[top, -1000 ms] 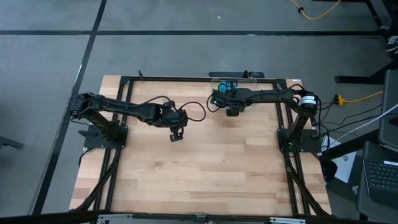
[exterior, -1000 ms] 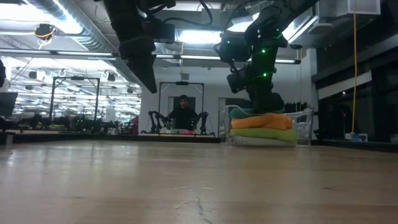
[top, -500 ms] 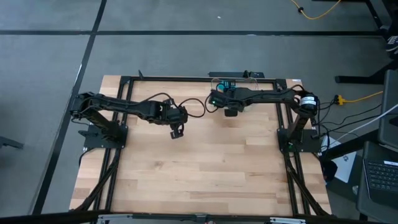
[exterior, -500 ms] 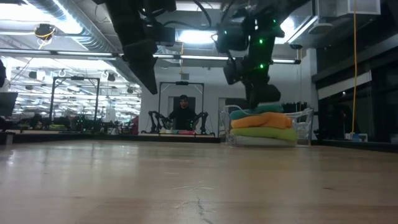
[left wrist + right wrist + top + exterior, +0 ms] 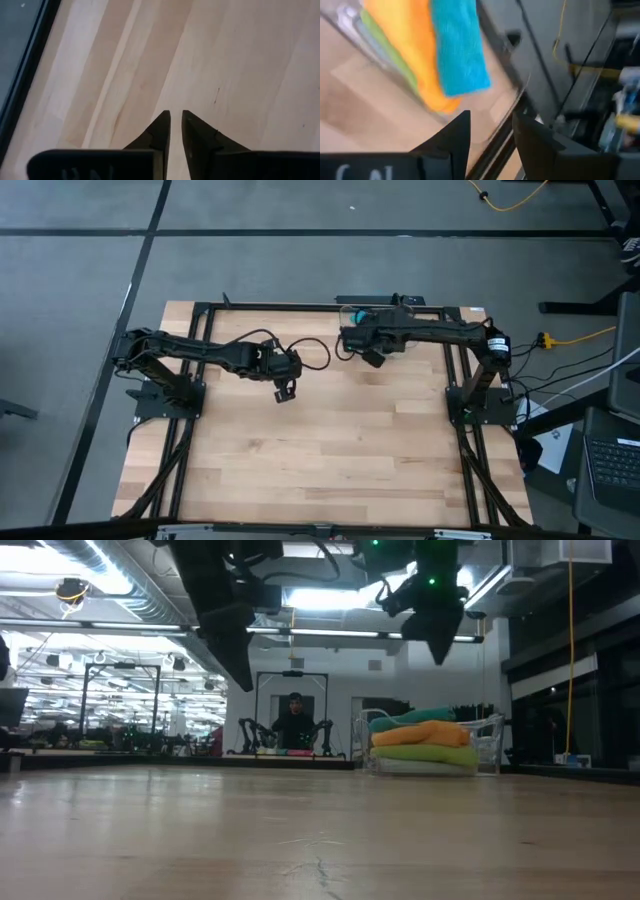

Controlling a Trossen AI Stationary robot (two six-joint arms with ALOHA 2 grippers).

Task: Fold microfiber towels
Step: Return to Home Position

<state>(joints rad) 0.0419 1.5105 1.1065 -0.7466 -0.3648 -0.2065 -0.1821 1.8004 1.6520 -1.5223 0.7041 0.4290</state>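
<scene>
Pale wooden table takes up most of the high view. The left gripper hangs over bare boards left of centre, and the right gripper sits just in front of the clear plastic bin at the far edge. Of the bin's load, only a corner of the teal blue microfiber towel shows past the arm.

The low view gives what that one hides: the whole stack in the bin, with the teal towel on top, the orange microfiber towel under it and the lime green microfiber towel lower still. I can't tell whether the pale layer beneath is the grey one. A person sits far behind.

The left wrist view shows the left gripper with only a slit between its fingers, empty, over bare wood.

The right wrist view shows the right gripper with its fingers parted and empty, the teal, orange and green towels beyond.

A second ago the right gripper was down at the stack; now it hangs well above it. The left gripper has hardly shifted.
</scene>
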